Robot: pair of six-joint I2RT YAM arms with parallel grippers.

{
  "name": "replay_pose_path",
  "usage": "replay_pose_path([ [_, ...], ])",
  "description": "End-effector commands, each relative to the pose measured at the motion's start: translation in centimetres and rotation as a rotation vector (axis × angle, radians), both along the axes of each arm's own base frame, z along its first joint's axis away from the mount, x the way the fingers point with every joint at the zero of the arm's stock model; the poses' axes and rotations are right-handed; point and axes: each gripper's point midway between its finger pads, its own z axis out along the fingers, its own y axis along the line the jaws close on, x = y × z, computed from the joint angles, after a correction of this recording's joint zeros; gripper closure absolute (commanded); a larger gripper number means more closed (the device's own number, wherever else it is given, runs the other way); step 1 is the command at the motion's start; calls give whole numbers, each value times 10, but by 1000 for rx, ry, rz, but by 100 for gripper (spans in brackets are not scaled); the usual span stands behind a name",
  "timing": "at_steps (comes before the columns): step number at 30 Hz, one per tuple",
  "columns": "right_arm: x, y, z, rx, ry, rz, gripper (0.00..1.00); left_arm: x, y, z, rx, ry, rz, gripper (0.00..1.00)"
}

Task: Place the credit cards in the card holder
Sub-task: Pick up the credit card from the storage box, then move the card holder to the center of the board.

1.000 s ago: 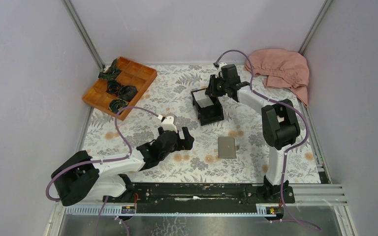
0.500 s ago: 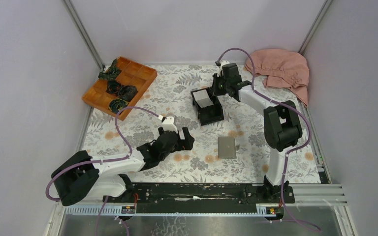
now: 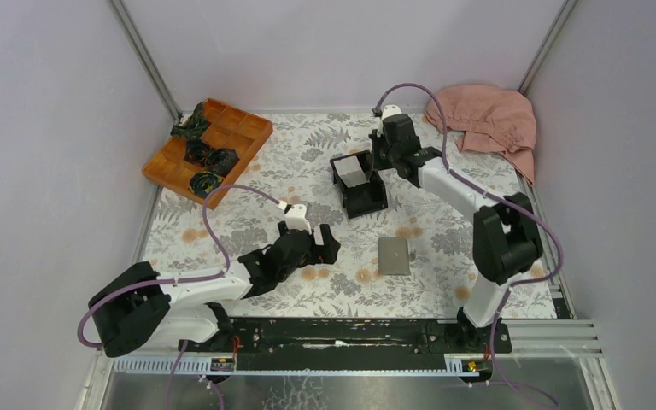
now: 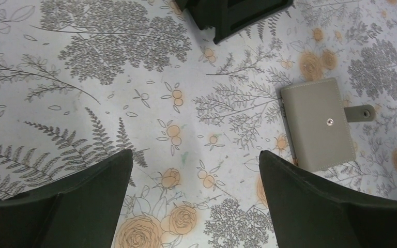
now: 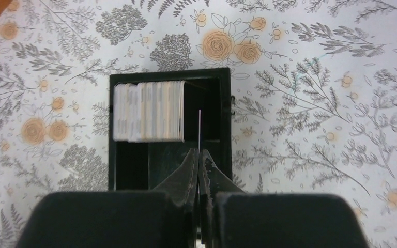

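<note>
Cards [image 5: 147,111] look light, stiff and slick to us; our right claw [image 5: 200,153] pinches a single card [image 5: 200,129] by its edge over the box [image 5: 170,74], our left claw [image 4: 195,160] hangs open near the wallet [image 4: 318,124].

Reaching at the far side
Right gripper [image 3: 374,161] is hanging over the black box [image 3: 366,203] of credit cards [image 3: 354,172]; card holder [image 3: 394,254] is lying apart.

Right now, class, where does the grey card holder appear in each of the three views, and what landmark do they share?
Top external: card holder lies closed, right of centre, between the arms.
Left wrist: card holder at the right, snap tab pointing right.
Right wrist: not in it.
Shared landmark: the black box, present in all three.
</note>
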Motion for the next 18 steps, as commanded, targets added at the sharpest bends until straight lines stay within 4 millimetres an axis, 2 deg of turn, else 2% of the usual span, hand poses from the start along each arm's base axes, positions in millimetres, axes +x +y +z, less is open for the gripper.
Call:
replay_pose_path([
  [1, -18, -11, 62, -14, -147, -50, 100, 4, -23, 39, -67, -108, -54, 2],
  [5, -44, -23, 80, -16, -179, -90, 100, -9, -43, 46, -45, -139, -149, 3],
  [9, -71, -39, 90, 2, -196, -149, 100, -27, -75, 48, -18, -160, -263, 2],
  [18, -113, -88, 121, 29, -272, -302, 100, -46, -143, 21, 64, -132, -410, 2],
])
